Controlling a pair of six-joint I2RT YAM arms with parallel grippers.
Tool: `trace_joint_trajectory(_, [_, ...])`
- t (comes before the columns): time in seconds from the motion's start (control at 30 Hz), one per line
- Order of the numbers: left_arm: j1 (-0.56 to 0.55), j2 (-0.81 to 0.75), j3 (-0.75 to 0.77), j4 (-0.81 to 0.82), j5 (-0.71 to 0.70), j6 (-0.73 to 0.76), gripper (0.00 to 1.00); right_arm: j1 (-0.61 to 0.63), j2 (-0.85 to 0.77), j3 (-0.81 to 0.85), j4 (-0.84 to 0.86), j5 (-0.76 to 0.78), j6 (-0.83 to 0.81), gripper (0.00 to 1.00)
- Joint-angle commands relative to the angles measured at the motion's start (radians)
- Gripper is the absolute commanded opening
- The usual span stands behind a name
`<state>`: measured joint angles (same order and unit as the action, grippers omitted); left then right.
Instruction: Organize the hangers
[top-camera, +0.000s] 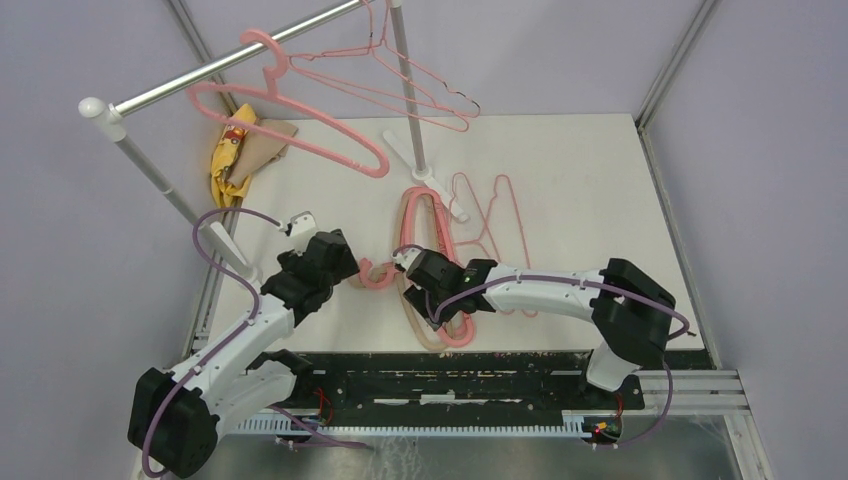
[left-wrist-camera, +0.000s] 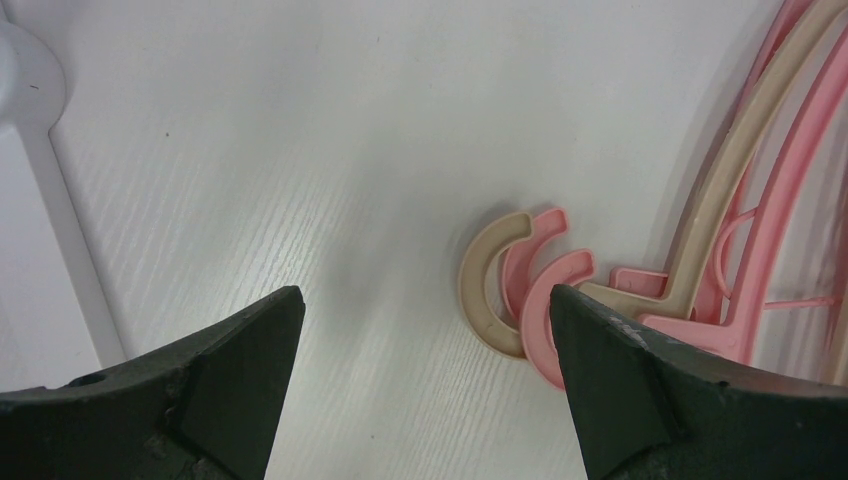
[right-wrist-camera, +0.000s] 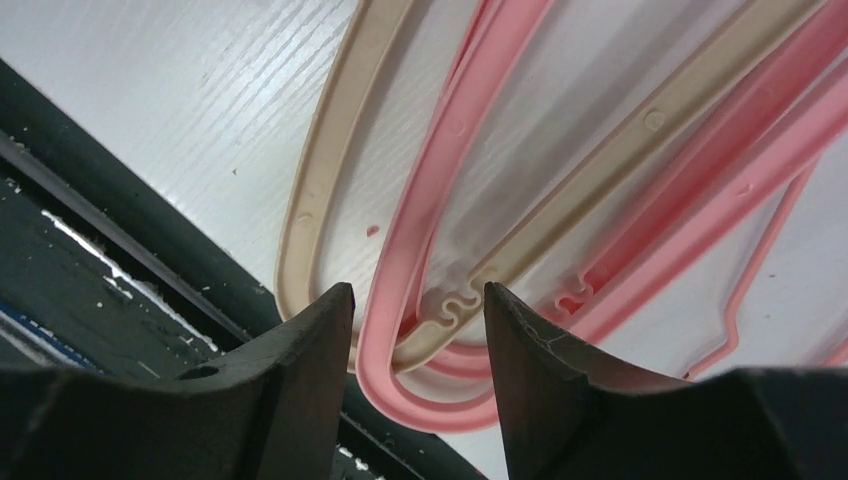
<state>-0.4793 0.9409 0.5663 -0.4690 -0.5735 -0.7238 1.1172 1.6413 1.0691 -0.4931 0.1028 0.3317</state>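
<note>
- Thick pink hanger (top-camera: 300, 125) and thin wire hangers (top-camera: 425, 95) hang on the silver rail (top-camera: 240, 58), far left.
- Stacked hangers (top-camera: 425, 215) lie mid-table.
- Left gripper (top-camera: 352, 268) is at their hooks, right gripper (top-camera: 445, 315) over the near end.

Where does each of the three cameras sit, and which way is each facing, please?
Top external: above and behind the bases, looking down at the table, rail and stacked hangers; left arm and right arm show.
Left wrist: on the left arm, facing down past the open left gripper at the stack's hooks.
Right wrist: on the right arm, facing down past the right gripper at the stack's rounded ends near the table's front edge.
Shared: both wrist views show the same beige hanger and pink hangers, from opposite ends.
</note>
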Motion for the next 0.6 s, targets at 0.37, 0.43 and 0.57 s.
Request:
trace_joint_trajectory(0.37, [-0.001,-0.022,0.016,0.037,-0.006,0.016,1.00,0.001,0.117,0.016,0.113,0.031,0.010,0.54])
trace_joint_trajectory(0.43, [-0.001,-0.023,0.012,0.036,-0.006,0.015,1.00,0.002,0.120,0.013,0.116,0.025,0.014,0.51])
trace_joint_trajectory(0.57, [-0.001,-0.036,0.009,0.034,-0.006,0.012,1.00,0.002,0.117,-0.004,0.120,0.022,0.024,0.50])
